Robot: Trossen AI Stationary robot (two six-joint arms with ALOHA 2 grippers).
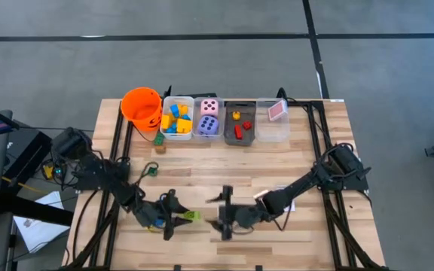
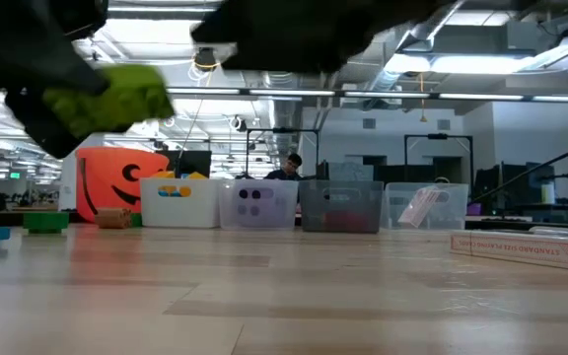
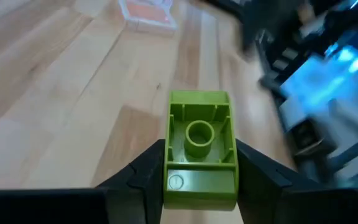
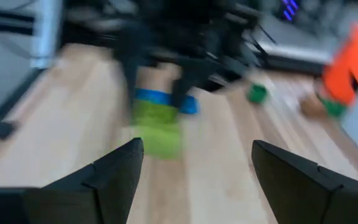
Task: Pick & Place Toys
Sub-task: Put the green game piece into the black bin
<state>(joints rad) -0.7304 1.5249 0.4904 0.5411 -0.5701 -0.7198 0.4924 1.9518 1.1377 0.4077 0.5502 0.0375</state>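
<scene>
The left gripper (image 3: 199, 186), at the near edge of the table (image 1: 307, 150), has its fingers clamped on a green building block (image 3: 200, 149), lifted clear of the wood. The right gripper (image 4: 194, 171) waits just beside it, jaws wide and empty. Pick step judged complete; next move calls for handing the block over to the right gripper.

Colours here: lime green block (image 3: 200, 149) pinched between black fingers (image 3: 263, 180), bright orange bucket (image 1: 142, 107) at the table's far edge with a black face on it, pink die (image 1: 210, 107) and purple die (image 1: 208, 126) with dark dots, pale wood table (image 1: 307, 158).
</scene>
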